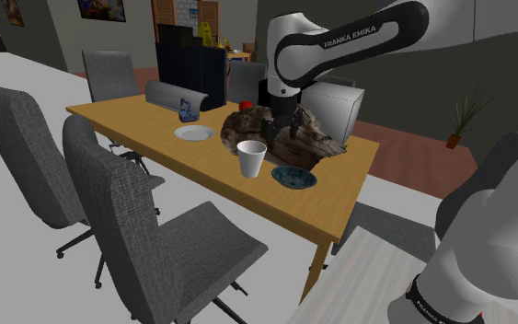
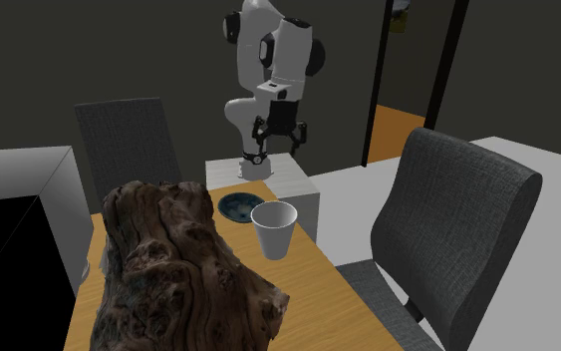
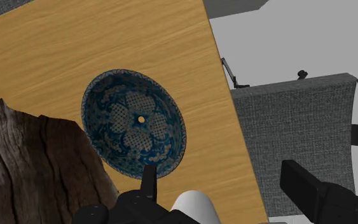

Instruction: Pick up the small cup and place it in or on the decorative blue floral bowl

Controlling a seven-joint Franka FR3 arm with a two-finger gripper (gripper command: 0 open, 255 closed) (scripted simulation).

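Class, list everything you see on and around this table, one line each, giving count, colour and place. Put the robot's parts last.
cup: one, white, upright on the table beside the bowl
bowl: one, blue patterned, near the table's edge
plate: one, white, mid-table
driftwood: one, brown, on the table behind the cup in the shoulder view
table: one, light brown wood, among the chairs
chairs: at least three, grey, along the table
potted plant: one, green, on the floor at the shoulder view's right
arm: one, white with dark joints, reaching over the table
jaws: one pair, black, apart, above the bowl's end of the table
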